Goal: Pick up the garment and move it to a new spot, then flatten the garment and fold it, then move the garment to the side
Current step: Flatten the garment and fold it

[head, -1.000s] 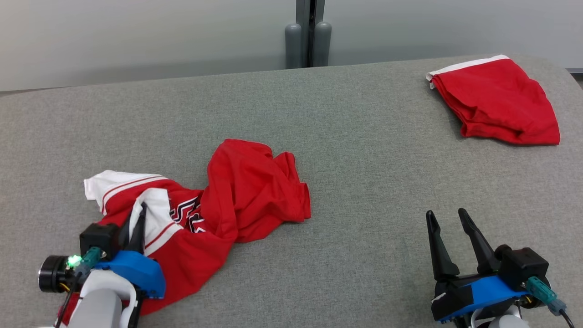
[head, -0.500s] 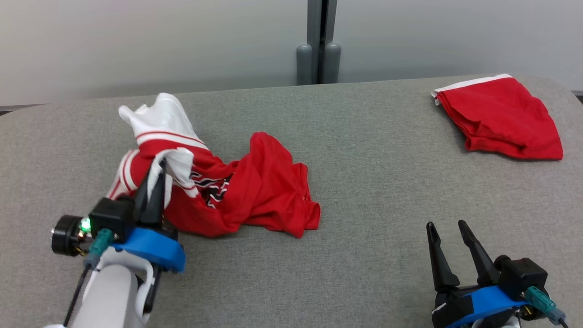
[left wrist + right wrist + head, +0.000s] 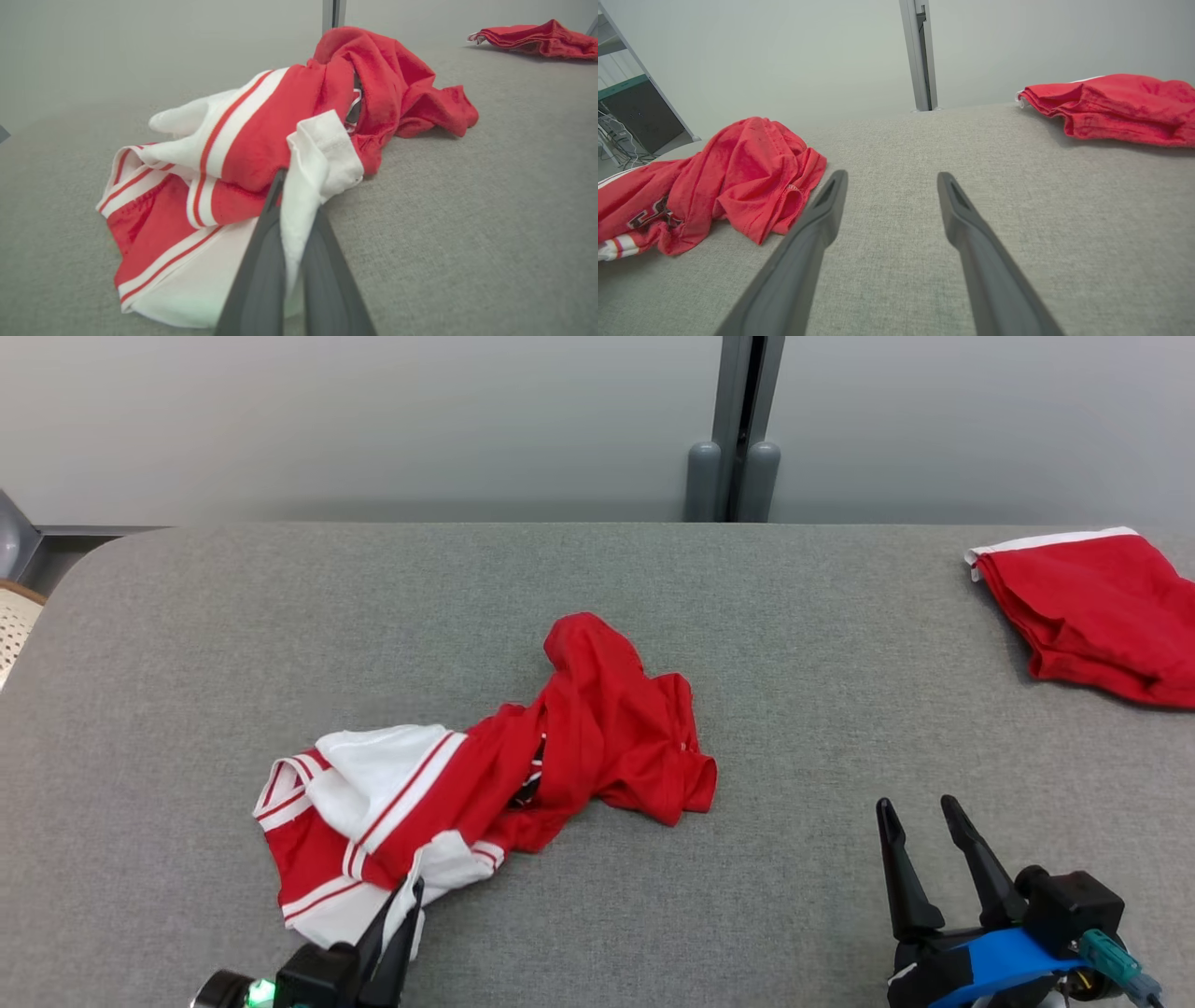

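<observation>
A: Garment position?
B: Garment [image 3: 597, 728] lies crumpled on the grey felt-like tabletop [image 3: 794, 616], left of centre. Thin soft red fabric, white panels with narrow red stripes, stitched hems.
A: Axis?
B: Long axis runs diagonally in the head view: white striped end near-left, bunched red end far-right.
A: Grippers?
B: Left gripper [image 3: 412, 894] is clamped on a white fold at the near end. Right gripper [image 3: 917, 801] has jaws spread with nothing between them, over bare tabletop. Second red cloth [image 3: 1092, 607] lies far right, well apart.
</observation>
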Robot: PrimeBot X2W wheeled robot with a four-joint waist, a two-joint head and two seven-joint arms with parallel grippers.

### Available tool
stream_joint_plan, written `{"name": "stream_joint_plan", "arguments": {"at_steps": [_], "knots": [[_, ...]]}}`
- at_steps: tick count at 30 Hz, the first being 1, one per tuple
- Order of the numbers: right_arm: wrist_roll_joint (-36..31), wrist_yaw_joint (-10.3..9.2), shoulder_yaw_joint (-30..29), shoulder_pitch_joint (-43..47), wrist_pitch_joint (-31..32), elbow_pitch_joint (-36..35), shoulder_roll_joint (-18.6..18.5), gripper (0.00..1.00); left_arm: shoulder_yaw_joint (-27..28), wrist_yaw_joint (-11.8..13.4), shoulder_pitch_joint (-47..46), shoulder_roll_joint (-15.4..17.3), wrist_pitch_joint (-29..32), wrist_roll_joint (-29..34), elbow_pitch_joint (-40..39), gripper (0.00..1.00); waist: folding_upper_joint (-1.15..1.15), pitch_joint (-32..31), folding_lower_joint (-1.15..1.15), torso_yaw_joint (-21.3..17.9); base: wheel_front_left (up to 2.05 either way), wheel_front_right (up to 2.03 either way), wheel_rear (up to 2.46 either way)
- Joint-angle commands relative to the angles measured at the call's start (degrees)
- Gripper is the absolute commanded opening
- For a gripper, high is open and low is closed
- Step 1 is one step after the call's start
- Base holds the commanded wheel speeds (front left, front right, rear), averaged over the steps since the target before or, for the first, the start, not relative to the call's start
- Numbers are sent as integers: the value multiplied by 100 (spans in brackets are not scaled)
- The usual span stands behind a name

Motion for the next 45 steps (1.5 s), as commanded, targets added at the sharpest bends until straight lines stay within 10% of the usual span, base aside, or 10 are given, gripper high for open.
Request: {"name": "stream_joint_plan", "arguments": {"at_steps": [1,6,7,8,21,32,45], "knots": [[26,3,-21,40,-28,3,-3,100,24,-2,137,23,-16,26,-50,0,0,-12,0,63,0,0,0],[33,3,-2,81,-28,35,-3,100,-36,-3,492,-10,-15,-5,-157,0,0,-46,0,146,0,0,0],[33,3,4,83,-28,39,-3,100,-39,-3,515,-24,-15,-7,-182,35,0,-53,0,154,0,0,0],[38,3,6,86,-28,44,-3,100,-43,-4,531,-64,-15,-14,-240,99,0,-62,0,160,0,0,0],[58,3,13,107,-28,77,-3,100,407,-2,523,-255,-15,104,-1429,100,0,-137,0,35,0,0,0],[79,2,-15,133,-28,52,-3,100,1205,45,375,-426,-14,68,-731,100,0,-90,0,-211,0,0,0],[90,3,-38,111,-28,47,-3,100,849,-2,609,-584,-15,-156,-80,100,0,-41,0,-163,0,0,0]]}}
